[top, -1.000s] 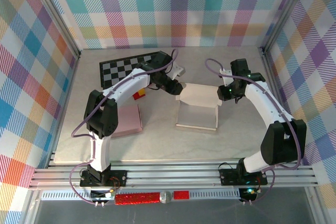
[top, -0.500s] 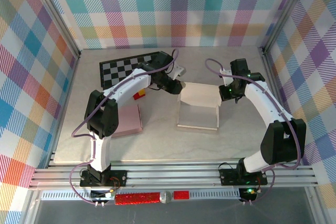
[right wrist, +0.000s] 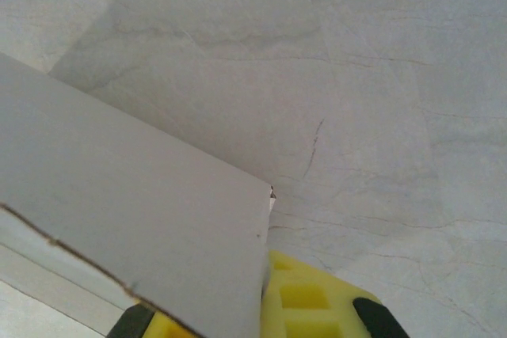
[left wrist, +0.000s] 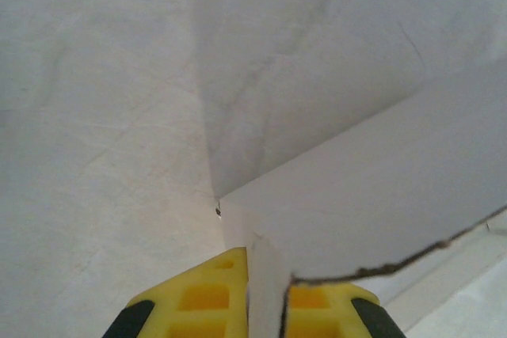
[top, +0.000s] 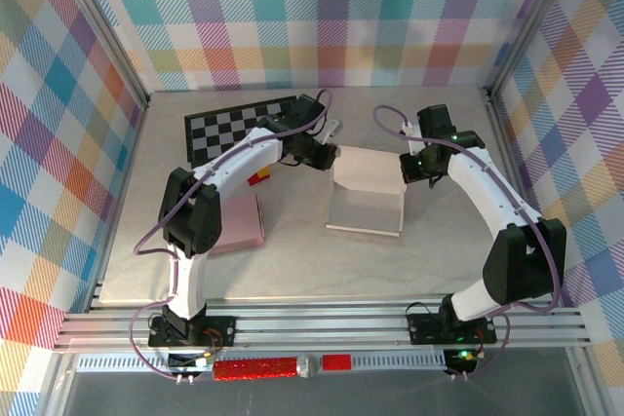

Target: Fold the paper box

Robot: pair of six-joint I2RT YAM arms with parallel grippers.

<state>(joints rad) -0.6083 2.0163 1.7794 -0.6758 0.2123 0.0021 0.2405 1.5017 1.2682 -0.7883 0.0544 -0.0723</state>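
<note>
**A:** Left to right, what have we got?

**B:** At the upper left of the top view there is a checkered board (top: 229, 129), with a pink pad (top: 234, 223) below it on the worktop (top: 292, 270). Neither is in play. Next comes the left gripper (top: 329, 156), closed on the left corner of the far panel (top: 369, 170) of the paper box (top: 366, 213). Its wrist view shows the card edge pinched between the yellow fingers (left wrist: 202, 302).

**A:** And the box itself?

**B:** It sits mid-frame with its near part flat on the worktop and the far panel lifted between the two arms. The right gripper (top: 408, 169) is clamped on that panel's right corner (one yellow finger (right wrist: 305, 298) shows beside the card, the other is mostly hidden behind it).

**A:** So how should the fold be done?

**B:** As I judge it, both corners should swing together at the same height and pace, so the panel turns along its crease and doesn't twist. The pinches should stay near the edge. Thin card like this will likely buckle or tear if one arm leads or pulls outward. The near part has nothing holding it down, so a gentle arc should keep it from sliding.
</note>
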